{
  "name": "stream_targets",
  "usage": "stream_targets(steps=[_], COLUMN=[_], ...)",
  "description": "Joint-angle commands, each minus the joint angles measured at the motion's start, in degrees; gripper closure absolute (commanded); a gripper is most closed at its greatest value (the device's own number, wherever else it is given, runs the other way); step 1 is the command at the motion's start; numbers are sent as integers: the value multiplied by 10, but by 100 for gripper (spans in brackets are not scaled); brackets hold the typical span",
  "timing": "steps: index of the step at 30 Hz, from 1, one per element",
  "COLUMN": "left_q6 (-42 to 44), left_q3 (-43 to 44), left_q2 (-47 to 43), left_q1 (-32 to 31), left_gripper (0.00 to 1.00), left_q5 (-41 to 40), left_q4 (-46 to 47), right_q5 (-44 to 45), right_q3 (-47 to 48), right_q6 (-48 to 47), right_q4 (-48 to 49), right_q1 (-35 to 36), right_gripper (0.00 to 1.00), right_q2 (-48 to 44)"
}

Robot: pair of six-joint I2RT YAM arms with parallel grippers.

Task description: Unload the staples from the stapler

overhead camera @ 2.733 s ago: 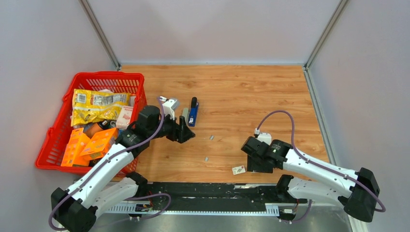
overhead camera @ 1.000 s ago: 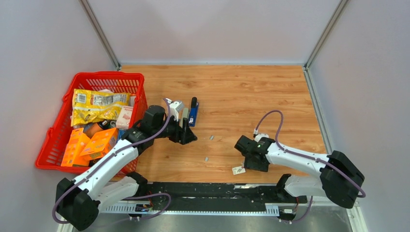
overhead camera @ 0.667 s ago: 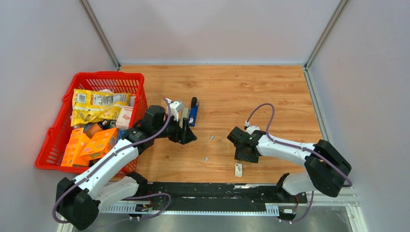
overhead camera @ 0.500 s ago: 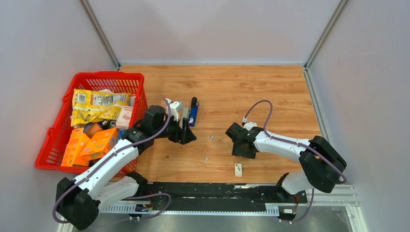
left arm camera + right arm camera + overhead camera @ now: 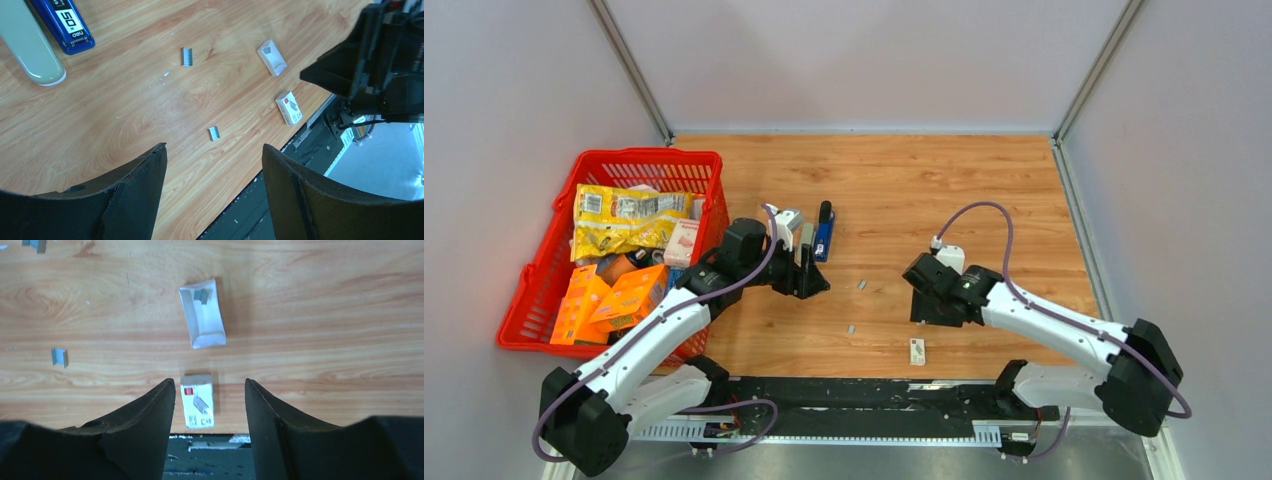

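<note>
The stapler (image 5: 824, 236) lies at centre left, blue and black; its blue part (image 5: 66, 26) and a separate pale grey-green object (image 5: 31, 46) show in the left wrist view. Loose staples lie on the wood: one strip (image 5: 861, 285) (image 5: 186, 56), another (image 5: 851, 327) (image 5: 214, 133) (image 5: 59, 356). A third strip (image 5: 201, 296) rests inside a small white paper tray (image 5: 202, 315) (image 5: 271, 57). My left gripper (image 5: 810, 272) (image 5: 213, 147) hovers open just in front of the stapler, holding nothing. My right gripper (image 5: 930, 316) (image 5: 209, 382) is open above the tray, empty.
A small white staple box (image 5: 916, 350) (image 5: 196, 400) (image 5: 288, 107) lies by the table's near edge, next to the black rail (image 5: 874, 392). A red basket (image 5: 542, 262) full of packets stands at the left, beside my left arm.
My right gripper swung away from the staple box toward the table's middle, then eased back right. The box turned from tilted to upright. The left arm stayed still.
</note>
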Motion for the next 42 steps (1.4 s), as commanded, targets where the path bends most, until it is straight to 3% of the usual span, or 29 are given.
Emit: stream_targets(steps=[1,8,13,22,35,42], left_q6=[10,12,12,12,11,11], left_q3=[9,12,12,11,10,9], left_q2=[-3,-2,0,1,7,6], left_q1=[-2,-2,-2,-3,-2,-2], left_gripper=[23,23,23,23,24,23], left_q5=[-2,-2,-2,0,5,4], left_q4=[2,1,-1,0,2,1], right_q5=[5,5,10,-4,-4,3], right_q3=[-17,-80,-48,34,72,50], right_q6=[13,49,42,6,-16,-14], right_q4=[-72,-46,-4,59,116,117], right_q1=[20,28,31,43,41,28], right_gripper=[43,45,52,100,100,100], right_q2=[-58,-85,-49,72,188,187])
